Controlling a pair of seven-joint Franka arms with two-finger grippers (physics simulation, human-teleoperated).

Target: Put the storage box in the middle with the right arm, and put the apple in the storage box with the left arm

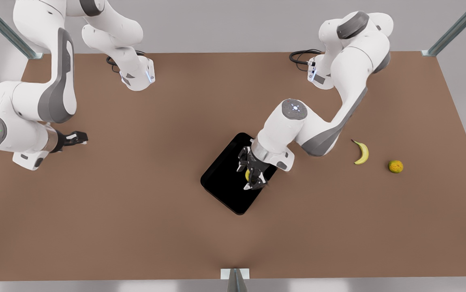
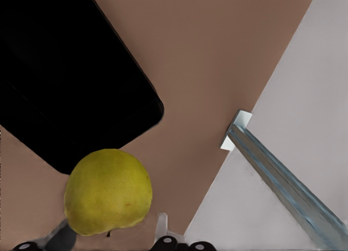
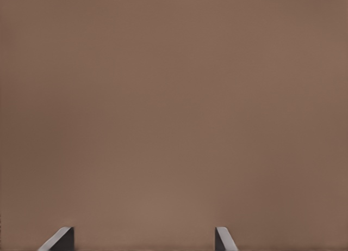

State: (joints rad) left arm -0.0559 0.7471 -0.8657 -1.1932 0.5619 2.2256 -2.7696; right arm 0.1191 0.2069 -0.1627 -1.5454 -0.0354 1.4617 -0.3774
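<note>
The black storage box (image 1: 225, 182) lies tilted near the middle of the brown table. My left gripper (image 1: 253, 178), on the arm at the front view's right, hangs over the box's right half, shut on the yellow-green apple (image 1: 247, 175). In the left wrist view the apple (image 2: 107, 192) sits between the fingers (image 2: 60, 237) of the left gripper (image 2: 111, 233), above a rounded corner of the box (image 2: 65, 71). My right gripper (image 1: 81, 138) waits at the front view's left, away from the box. The right gripper (image 3: 144, 240) is open over bare table.
A banana (image 1: 362, 153) and an orange-coloured fruit with green patches (image 1: 395, 166) lie on the table at the front view's right. A metal frame post (image 2: 283, 180) stands at the table's near edge, beyond the box. Both arm bases stand at the far edge.
</note>
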